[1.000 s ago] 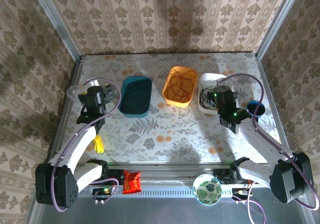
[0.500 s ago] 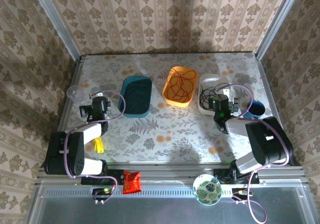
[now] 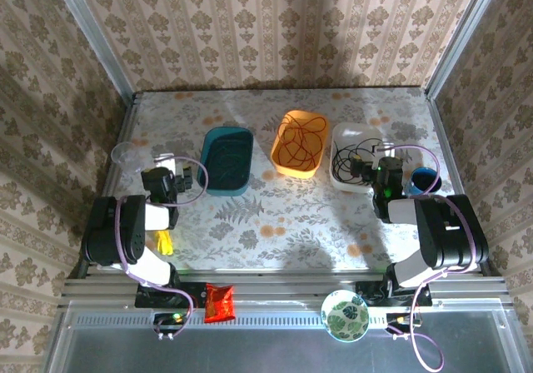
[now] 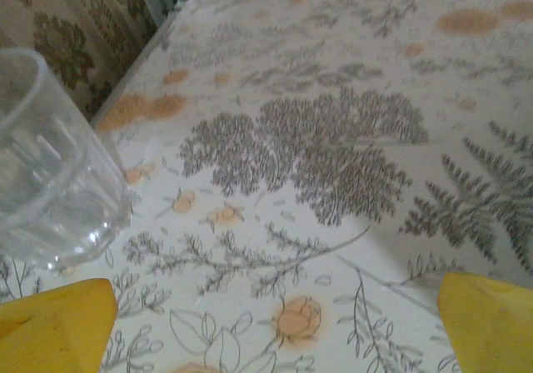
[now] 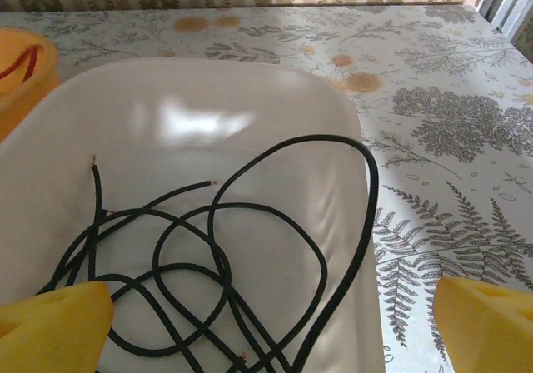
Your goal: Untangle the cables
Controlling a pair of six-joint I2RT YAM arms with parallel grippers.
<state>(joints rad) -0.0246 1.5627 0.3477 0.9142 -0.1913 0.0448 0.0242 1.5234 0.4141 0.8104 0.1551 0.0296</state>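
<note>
Red cable (image 3: 301,140) lies in the orange bin (image 3: 277,159), upper centre. The black cable (image 5: 221,265) lies in the white bin (image 5: 208,115) beside it, judged separated to prevent re-tangling. Left fingers (image 4: 50,323) and right fingers (image 5: 54,323) stand wide, holding nothing.

No text, label, brand, number or sign could be read on anything on the counter (image 3: 275,223).

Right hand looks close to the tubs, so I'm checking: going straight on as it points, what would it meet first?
Likely the black cable in the white tub, though depth is unclear.
</note>
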